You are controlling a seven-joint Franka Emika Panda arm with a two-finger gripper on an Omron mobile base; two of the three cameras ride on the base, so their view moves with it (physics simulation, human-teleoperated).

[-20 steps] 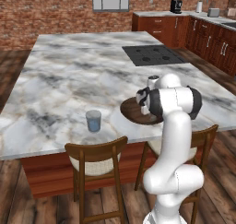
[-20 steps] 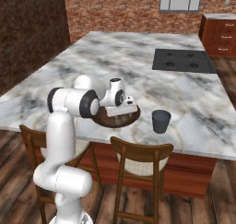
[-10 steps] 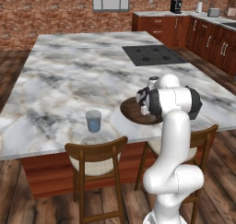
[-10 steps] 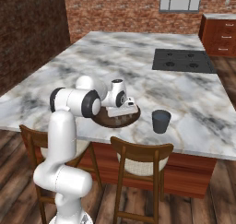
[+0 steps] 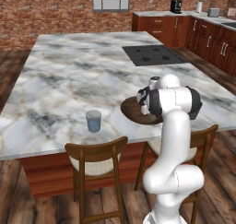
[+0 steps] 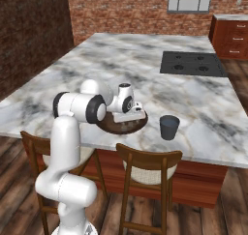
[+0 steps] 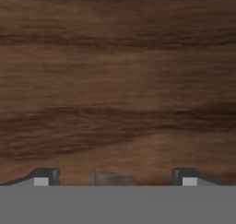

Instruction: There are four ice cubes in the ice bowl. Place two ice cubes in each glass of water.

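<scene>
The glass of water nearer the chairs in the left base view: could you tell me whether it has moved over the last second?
No. The glass of water stands at the same spot on the marble vein pattern near the counter edge, left of the ice bowl.

counter (image 5: 69, 80): open | glass (image 5: 93, 120): lone obstacle (left) | chairs (image 5: 97, 156): below edge

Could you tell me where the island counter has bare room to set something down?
The marble is bare between the lighter glass and the cooktop, and along the far edge. It is also bare between the darker glass and the cooktop. It is crowded at the ice bowl, where the hand is down inside.
</scene>
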